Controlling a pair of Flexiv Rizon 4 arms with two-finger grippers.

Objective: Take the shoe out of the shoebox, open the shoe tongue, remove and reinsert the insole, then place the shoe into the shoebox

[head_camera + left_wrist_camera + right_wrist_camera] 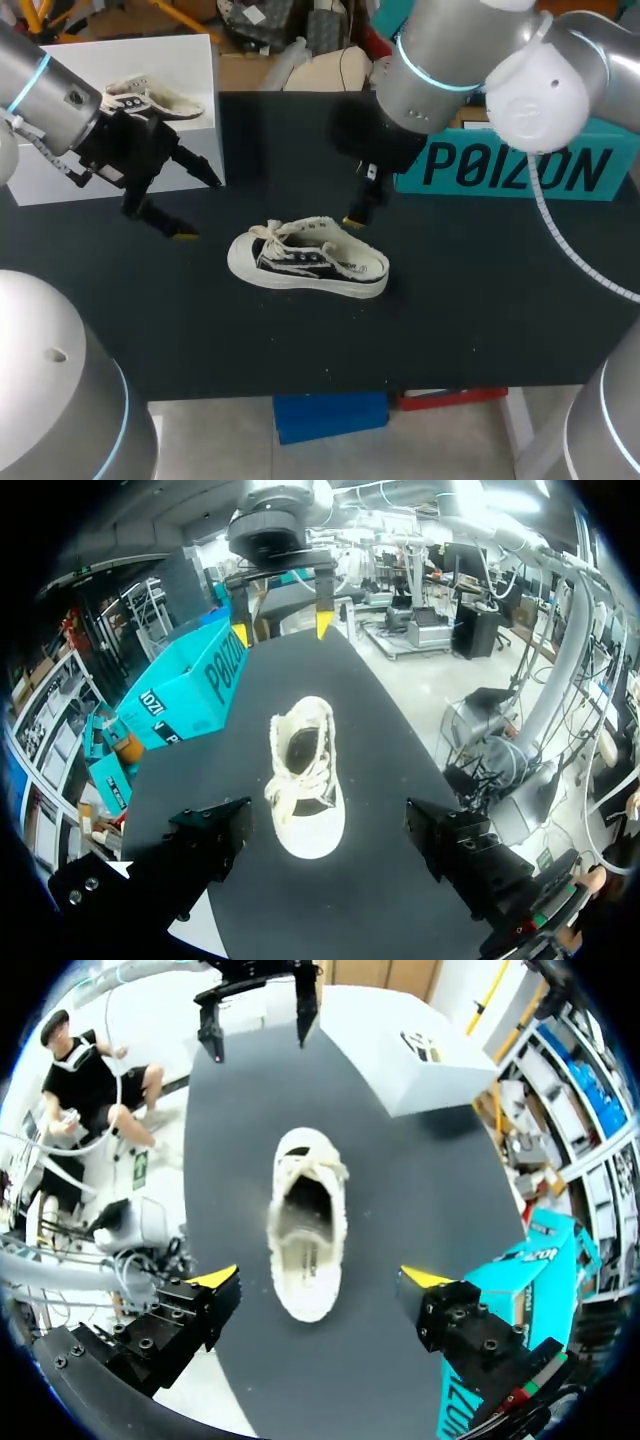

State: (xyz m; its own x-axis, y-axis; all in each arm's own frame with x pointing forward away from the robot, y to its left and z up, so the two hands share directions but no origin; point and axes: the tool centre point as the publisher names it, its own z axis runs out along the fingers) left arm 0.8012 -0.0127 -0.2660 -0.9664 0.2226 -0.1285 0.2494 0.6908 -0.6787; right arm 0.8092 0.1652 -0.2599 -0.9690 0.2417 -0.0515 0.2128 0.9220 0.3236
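Observation:
A cream canvas shoe (305, 265) with black sides and white laces lies on the black table (480, 300), toe toward the left. My left gripper (200, 208) hangs open just left of the toe, apart from it. In the left wrist view the shoe (305, 770) lies ahead of my left gripper (325, 830), toe nearest. My right gripper (358, 212) stands open above the heel end. In the right wrist view the shoe (305, 1220) has its heel between the spread fingers of my right gripper (320, 1280), untouched. Nothing is held.
A closed white box (120, 110) with a shoe picture on top stands at the back left, behind my left gripper. A teal box (520, 165) stands at the back right. Bare black tabletop lies in front of the shoe.

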